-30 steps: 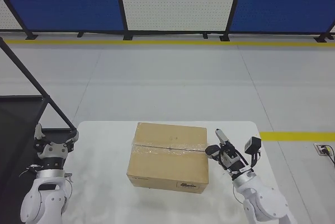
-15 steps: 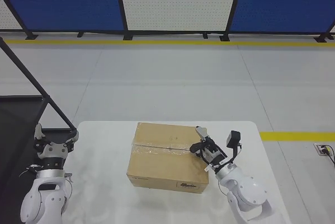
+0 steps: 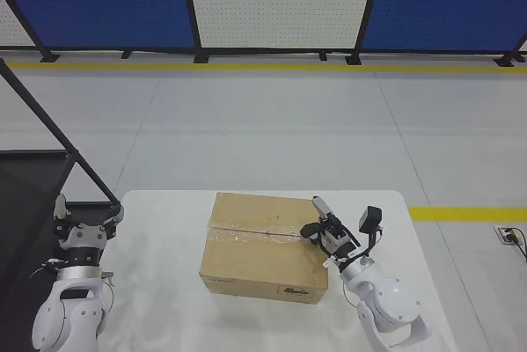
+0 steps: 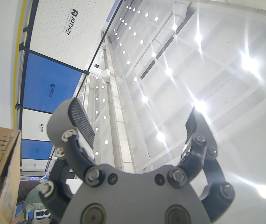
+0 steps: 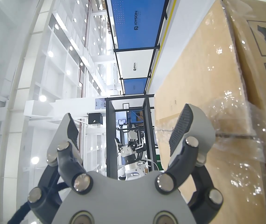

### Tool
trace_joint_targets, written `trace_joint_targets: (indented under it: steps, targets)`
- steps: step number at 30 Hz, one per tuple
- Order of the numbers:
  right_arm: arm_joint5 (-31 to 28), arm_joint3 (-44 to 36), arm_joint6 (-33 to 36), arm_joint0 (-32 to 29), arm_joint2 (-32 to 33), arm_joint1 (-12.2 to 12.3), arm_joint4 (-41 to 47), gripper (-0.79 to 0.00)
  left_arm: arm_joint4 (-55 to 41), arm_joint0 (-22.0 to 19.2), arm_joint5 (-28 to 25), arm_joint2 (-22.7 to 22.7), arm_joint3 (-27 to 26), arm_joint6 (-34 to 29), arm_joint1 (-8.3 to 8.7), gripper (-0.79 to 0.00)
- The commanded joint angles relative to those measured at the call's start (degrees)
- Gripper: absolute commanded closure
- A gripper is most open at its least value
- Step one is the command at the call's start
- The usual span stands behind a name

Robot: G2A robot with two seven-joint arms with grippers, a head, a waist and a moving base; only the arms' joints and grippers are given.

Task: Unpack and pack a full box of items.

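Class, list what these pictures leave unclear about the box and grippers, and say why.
Box contents: top view, taped flaps hide them.
Whether the right gripper touches the box: right wrist view, its finger covers the spot.
Most of the box: left wrist view, cut by the edge.

Taped box (image 3: pixel 265 246) blocks the middle of your table (image 3: pixel 157 264).
Open tabletop lies on both sides of it; a black rack (image 3: pixel 25 176) crowds the left edge.
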Motion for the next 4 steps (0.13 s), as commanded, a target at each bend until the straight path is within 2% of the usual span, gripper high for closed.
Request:
trace_joint_targets:
  steps: [1, 4]
  targets:
    - [0.0, 0.0, 0.0, 0.0, 0.0, 0.0, 0.0, -0.785, 0.0, 0.0, 0.0, 0.0, 0.0, 0.0, 0.00, -0.784]
    - [0.0, 0.0, 0.0, 0.0, 0.0, 0.0, 0.0, -0.784, 0.0, 0.0, 0.0, 0.0, 0.0, 0.0, 0.00, -0.785]
